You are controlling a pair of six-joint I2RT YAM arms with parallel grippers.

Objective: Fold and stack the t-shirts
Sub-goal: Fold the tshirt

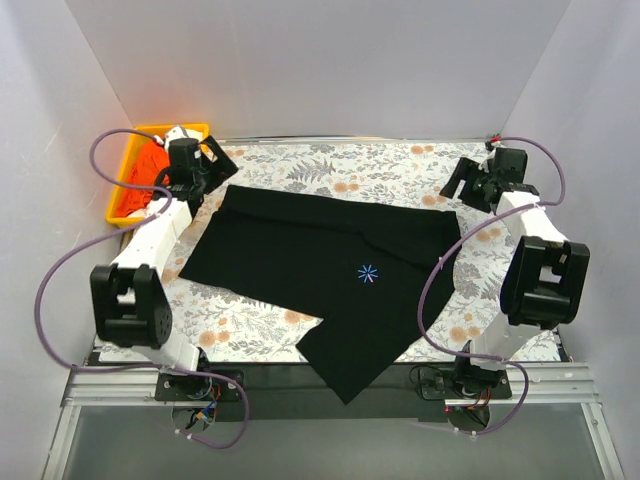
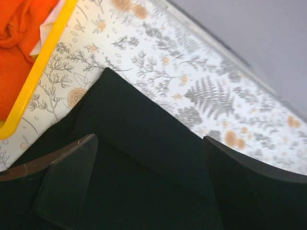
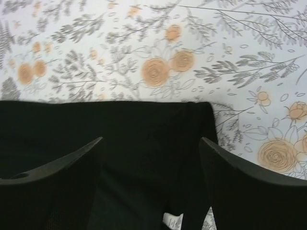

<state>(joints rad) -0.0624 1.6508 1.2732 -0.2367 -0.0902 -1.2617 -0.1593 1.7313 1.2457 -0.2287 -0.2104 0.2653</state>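
A large black t-shirt (image 1: pixel 320 260) with a tiny blue starburst print (image 1: pixel 367 273) lies spread on the floral tablecloth, one part hanging over the near edge. My left gripper (image 1: pixel 210 172) is open above the shirt's far left corner (image 2: pixel 129 120). My right gripper (image 1: pixel 462 185) is open above the shirt's far right corner (image 3: pixel 158 129). A white label (image 3: pixel 173 222) shows under the cloth between the right fingers. An orange t-shirt (image 1: pixel 140 178) lies bunched in the yellow tray; it also shows in the left wrist view (image 2: pixel 17 43).
The yellow plastic tray (image 1: pixel 130 150) stands at the far left, its rim (image 2: pixel 41 72) close to the shirt's left corner. White walls enclose the table at the back and sides. The floral tablecloth (image 1: pixel 340 165) lies bare behind the shirt.
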